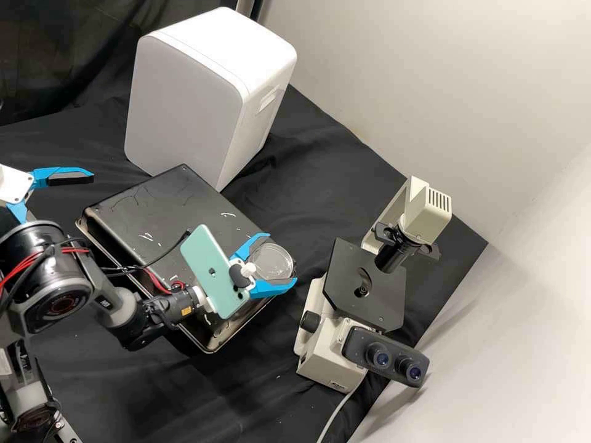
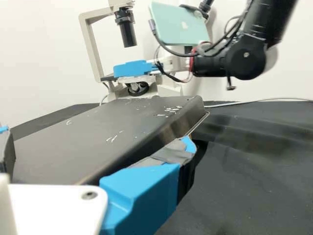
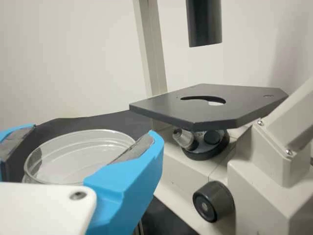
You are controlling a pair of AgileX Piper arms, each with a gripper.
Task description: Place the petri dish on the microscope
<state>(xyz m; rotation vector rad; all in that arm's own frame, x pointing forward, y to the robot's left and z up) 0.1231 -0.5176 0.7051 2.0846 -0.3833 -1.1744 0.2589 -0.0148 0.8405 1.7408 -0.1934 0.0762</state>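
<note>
1. Right gripper (image 1: 280,259): the fingers are part-open, spread to the width of the petri dish (image 1: 271,263) and clamped on its opposite walls. The grey pads (image 3: 132,149) press on the rim.
2. Dish: round, shallow, clear plastic, held roughly level. It is in the air over the tray's corner nearest the microscope (image 1: 360,307), just beside the stage (image 1: 369,280) and apart from it. From the right wrist, the stage sits slightly higher than the dish (image 3: 73,156). Whether the dish holds anything or carries a lid cannot be told.
3. Stage: flat, matte black, angular plate with a keyhole-shaped opening. The objectives below it are partly hidden. The body is cream-coloured with black eyepieces.
4. Tray (image 1: 154,215): dark, glossy metal, scratched, with rounded corners. Its flat face is raised and its walls slope down to the rim. The right arm covers its near edge.
5. Left gripper (image 1: 55,197): the fingers are spread wide and hold nothing. It sits beside the tray's far-left end, apart from it. One finger is partly cut off.
6. Box (image 1: 209,92): white, smooth, rounded, standing behind the tray on black cloth (image 1: 295,160).
</note>
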